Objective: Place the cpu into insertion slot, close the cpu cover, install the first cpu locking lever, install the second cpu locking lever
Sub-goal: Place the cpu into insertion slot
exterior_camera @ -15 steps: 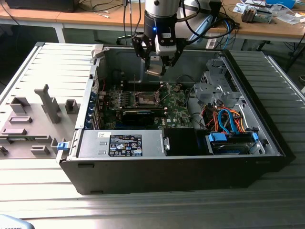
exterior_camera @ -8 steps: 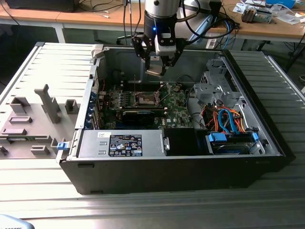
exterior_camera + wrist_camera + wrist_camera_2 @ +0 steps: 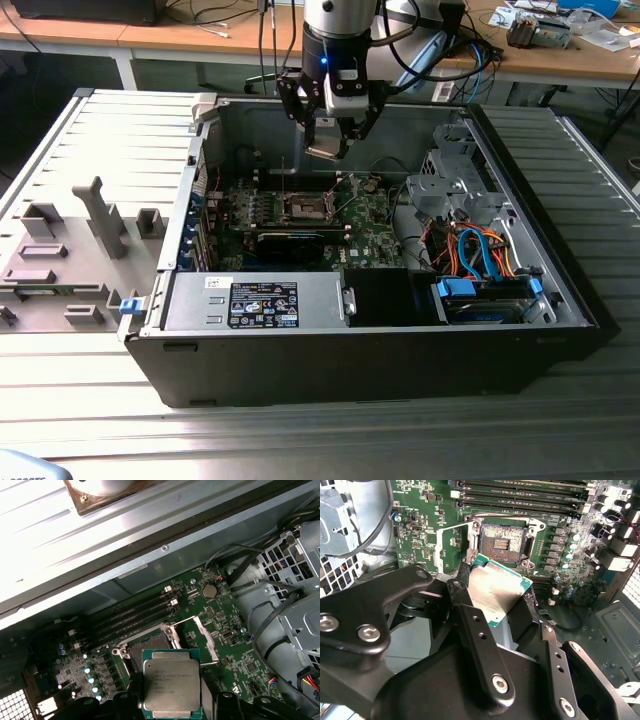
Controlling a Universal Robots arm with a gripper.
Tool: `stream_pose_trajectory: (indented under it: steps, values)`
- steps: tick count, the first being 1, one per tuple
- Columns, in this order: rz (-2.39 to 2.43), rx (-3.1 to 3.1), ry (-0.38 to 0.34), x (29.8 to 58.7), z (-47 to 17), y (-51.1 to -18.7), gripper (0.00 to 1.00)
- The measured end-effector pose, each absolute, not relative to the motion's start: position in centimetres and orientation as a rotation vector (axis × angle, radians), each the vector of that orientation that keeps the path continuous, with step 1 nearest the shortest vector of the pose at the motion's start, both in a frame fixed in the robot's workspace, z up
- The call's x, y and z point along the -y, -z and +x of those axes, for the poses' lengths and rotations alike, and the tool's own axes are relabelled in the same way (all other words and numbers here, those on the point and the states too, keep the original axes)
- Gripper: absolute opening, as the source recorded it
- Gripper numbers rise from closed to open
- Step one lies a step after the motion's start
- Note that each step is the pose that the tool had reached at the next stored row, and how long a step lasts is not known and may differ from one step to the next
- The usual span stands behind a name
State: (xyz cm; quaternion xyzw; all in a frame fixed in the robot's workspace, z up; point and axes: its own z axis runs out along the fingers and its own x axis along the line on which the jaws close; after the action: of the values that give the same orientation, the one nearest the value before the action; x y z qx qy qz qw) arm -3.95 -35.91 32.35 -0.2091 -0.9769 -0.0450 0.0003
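My gripper [image 3: 328, 148] hangs over the open computer case, shut on the cpu [image 3: 327, 152], a flat square chip with a dull silver top. In both wrist views the cpu [image 3: 497, 592] [image 3: 171, 682] sits between the black fingers [image 3: 461, 592], held above the green motherboard [image 3: 420, 535]. The insertion slot [image 3: 501, 540] [image 3: 150, 645] [image 3: 305, 207] lies bare just beyond the chip, its dark contact field showing. The cpu cover [image 3: 438, 550] [image 3: 207, 640] stands flipped open beside the slot.
Long memory slots [image 3: 520, 492] run next to the slot. A long black card [image 3: 290, 243] crosses the board. The power supply [image 3: 255, 303] and a drive cage with blue and orange cables [image 3: 480, 250] fill the case. A grey fixture plate [image 3: 70, 240] lies at the exterior view's left.
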Motion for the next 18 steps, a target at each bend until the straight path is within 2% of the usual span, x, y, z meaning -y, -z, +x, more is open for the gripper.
stream_pose_trajectory:
  steps: [18]
  values:
    - [-0.700,3.060,0.141,35.91,-3.95,-32.30,0.55]
